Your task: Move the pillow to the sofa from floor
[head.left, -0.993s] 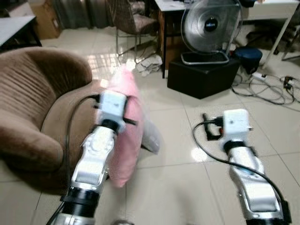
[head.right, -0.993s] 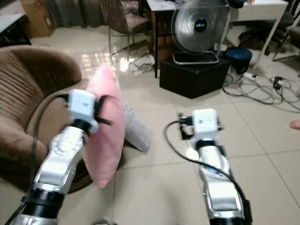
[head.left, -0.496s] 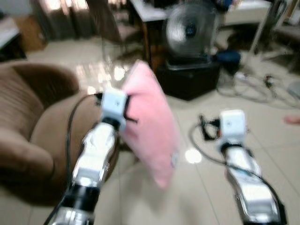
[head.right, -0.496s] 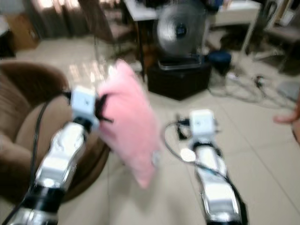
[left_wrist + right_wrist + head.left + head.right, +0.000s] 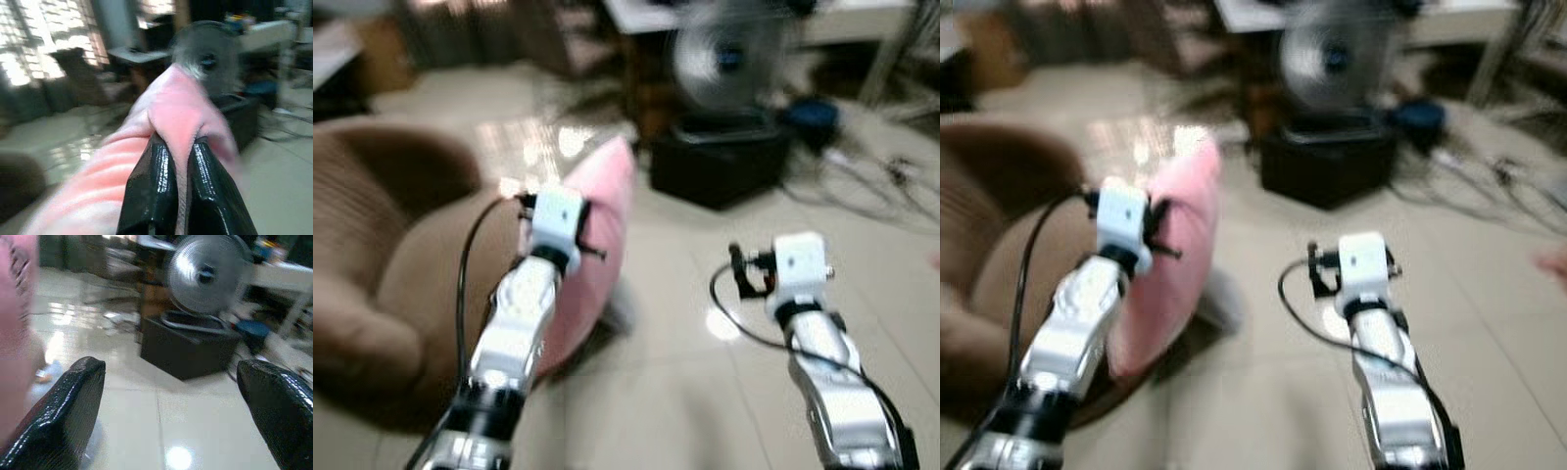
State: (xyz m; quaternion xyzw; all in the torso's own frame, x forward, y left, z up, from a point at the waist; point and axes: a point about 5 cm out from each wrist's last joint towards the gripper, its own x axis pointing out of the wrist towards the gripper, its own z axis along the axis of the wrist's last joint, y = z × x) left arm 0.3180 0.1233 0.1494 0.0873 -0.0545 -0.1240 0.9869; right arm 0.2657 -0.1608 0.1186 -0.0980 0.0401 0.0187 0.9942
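Pink pillow (image 5: 602,235) held off the floor, pinched at one edge by the left hand (image 5: 178,161), both black fingers (image 5: 151,191) pressed tight against a fold of the fabric. Hanging at the near right edge of the brown sofa (image 5: 382,264), lower part just beside the seat cushion; touching or apart, cannot tell through the blur. Tilted, top corner leaning far and right.

Right hand (image 5: 171,396) raised over the bare tiled floor (image 5: 685,392), well right of the pillow, fingers (image 5: 63,416) spread wide and gripping nothing.

Far side of the room: round silver fan (image 5: 203,274) standing on a black box (image 5: 188,350), to the right of the pillow and beyond both arms. Behind it a white counter (image 5: 279,274). Right of the box a dark blue object (image 5: 252,330), then a tangle of cables (image 5: 876,191) across the tiles. A pale grey thing (image 5: 1219,299) on the floor just behind the pillow's lower edge, too blurred to name. Bright window glare reflected on the tiles (image 5: 533,142) beyond the sofa. Black cable (image 5: 470,264) looping from the left wrist camera down along the silver arm.
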